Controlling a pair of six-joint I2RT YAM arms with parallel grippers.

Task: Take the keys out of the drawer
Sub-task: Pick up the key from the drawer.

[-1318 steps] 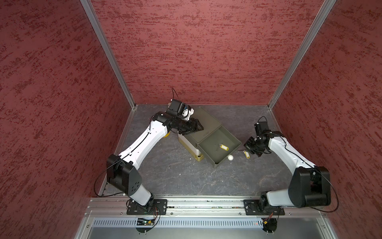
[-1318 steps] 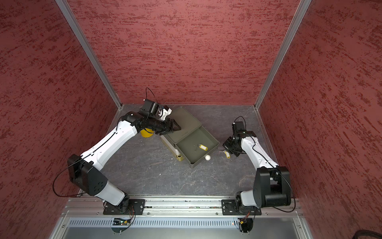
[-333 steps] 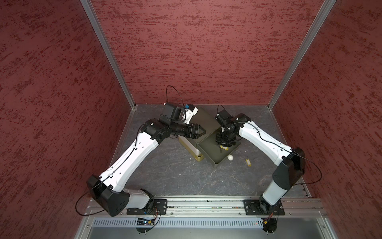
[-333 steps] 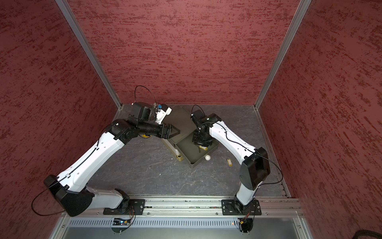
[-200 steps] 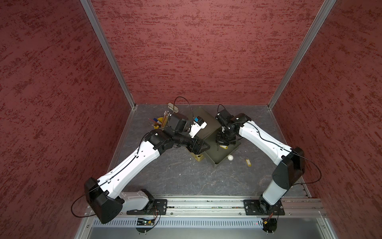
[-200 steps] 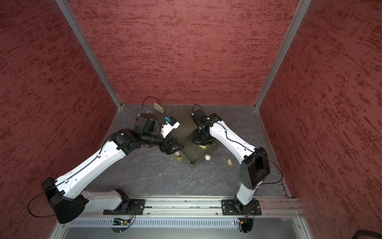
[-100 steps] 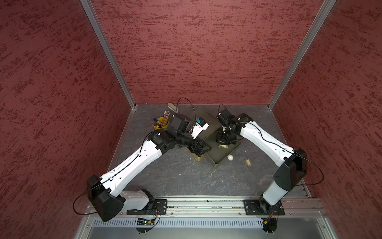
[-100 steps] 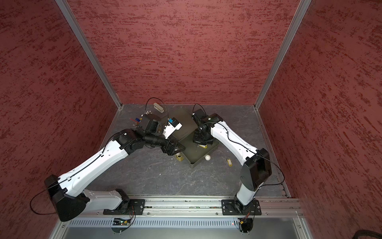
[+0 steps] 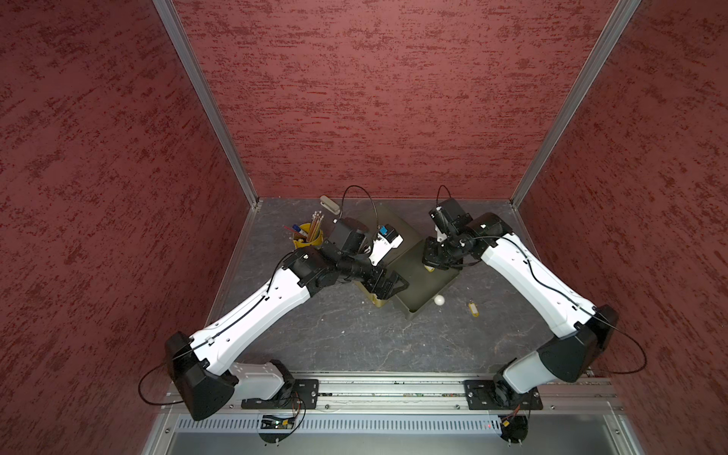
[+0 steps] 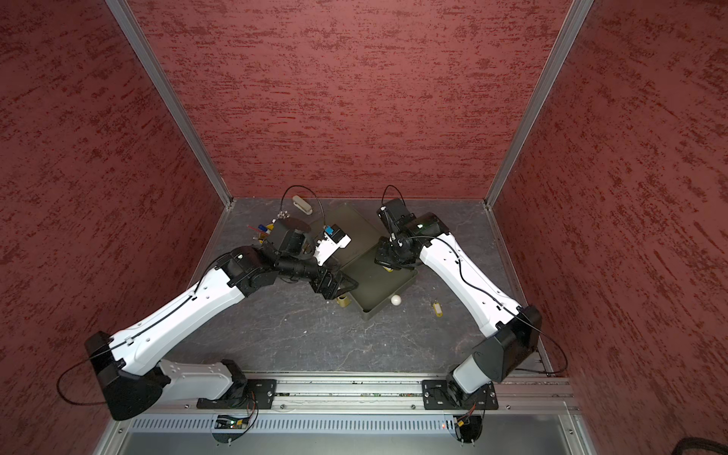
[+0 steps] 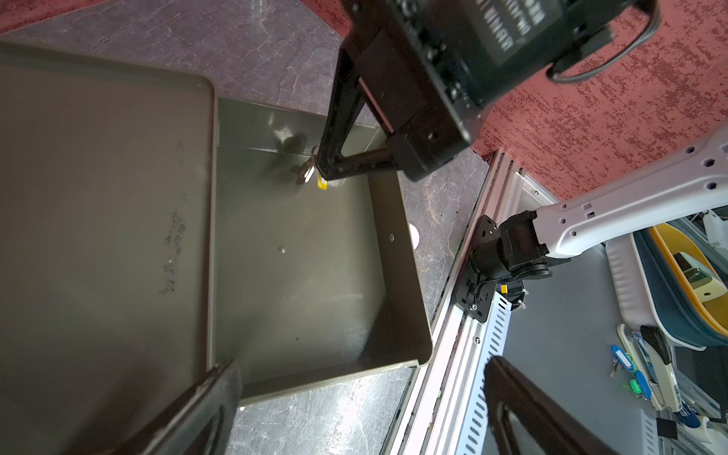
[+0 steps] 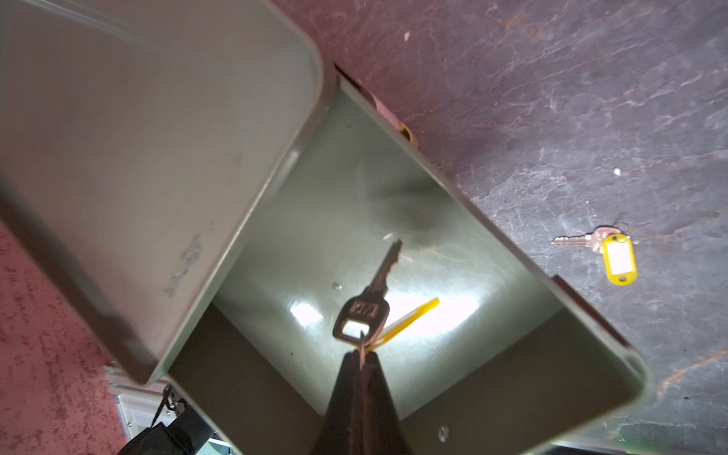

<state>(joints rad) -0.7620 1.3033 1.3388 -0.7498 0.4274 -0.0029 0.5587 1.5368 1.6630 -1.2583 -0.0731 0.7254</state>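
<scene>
Right claw (image 12: 360,356) clamps yellow-tagged key (image 12: 367,309) above drawer (image 12: 307,236); stamp illegible.

Twin tabletop arms in glossy white shells and matte black joints: the left arm (image 9: 252,315) and the right arm (image 9: 528,275) each trail a thin black cable (image 9: 355,186) looped above the wrist and stand on black base plates (image 9: 305,392) screwed to a silver rail (image 9: 394,394). A white camera block (image 9: 380,248) with a blue plug rides the left wrist; white lettering marks the black housing of the right gripper (image 11: 322,173).
</scene>
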